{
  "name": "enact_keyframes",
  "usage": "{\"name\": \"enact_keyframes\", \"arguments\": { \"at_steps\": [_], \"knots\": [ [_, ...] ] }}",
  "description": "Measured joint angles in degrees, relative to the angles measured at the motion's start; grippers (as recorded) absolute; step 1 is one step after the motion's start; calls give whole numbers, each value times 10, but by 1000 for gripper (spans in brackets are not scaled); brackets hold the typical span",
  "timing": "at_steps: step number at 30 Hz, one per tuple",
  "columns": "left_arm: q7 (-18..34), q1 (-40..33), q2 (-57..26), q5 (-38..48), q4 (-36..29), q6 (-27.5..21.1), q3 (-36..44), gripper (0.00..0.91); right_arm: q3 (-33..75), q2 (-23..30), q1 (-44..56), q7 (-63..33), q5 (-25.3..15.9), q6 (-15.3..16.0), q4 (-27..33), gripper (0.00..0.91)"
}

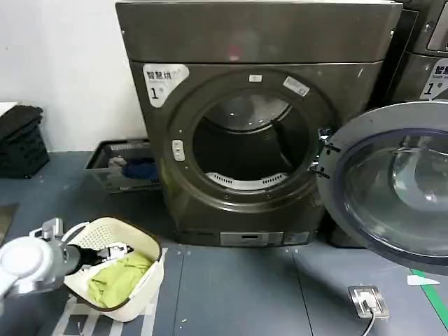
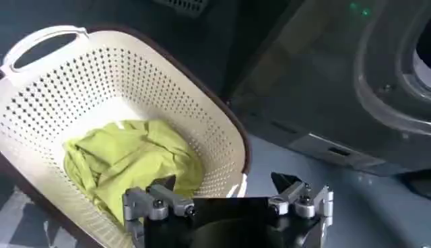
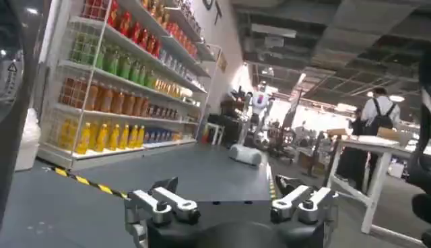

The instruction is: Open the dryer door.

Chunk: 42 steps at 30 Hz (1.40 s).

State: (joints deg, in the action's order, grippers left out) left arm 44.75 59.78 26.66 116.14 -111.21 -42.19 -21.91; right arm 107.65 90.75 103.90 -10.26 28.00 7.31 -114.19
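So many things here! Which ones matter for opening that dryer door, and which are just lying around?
Part of the job:
- the dryer door, already swung wide open
- the dryer, drum exposed

Just lying about:
- the white laundry basket with a green cloth, under the open left pincer
- grey crate by the wall
- floor socket
- open right pincer, facing store shelves

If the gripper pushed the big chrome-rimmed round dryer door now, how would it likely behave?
The chrome-rimmed round dryer door stands wide open, so it would likely swing rather than flex. Its glass centre suggests it is heavy, and its shiny rim may be slippery.
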Motion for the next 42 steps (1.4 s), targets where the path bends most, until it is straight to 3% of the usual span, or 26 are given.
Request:
{"name": "enact_keyframes", "arguments": {
  "at_steps": [12,35,42],
  "knots": [
    [0,-1,0,-5,13,0,1,907,2,2,2,-7,-2,7,5,907],
    [1,-3,-2,-2,21,0,2,907,5,4,4,-3,-1,-11,5,907],
    [33,-7,2,32,25,0,-6,907,10,4,4,0,-1,-13,8,907]
  ]
}}
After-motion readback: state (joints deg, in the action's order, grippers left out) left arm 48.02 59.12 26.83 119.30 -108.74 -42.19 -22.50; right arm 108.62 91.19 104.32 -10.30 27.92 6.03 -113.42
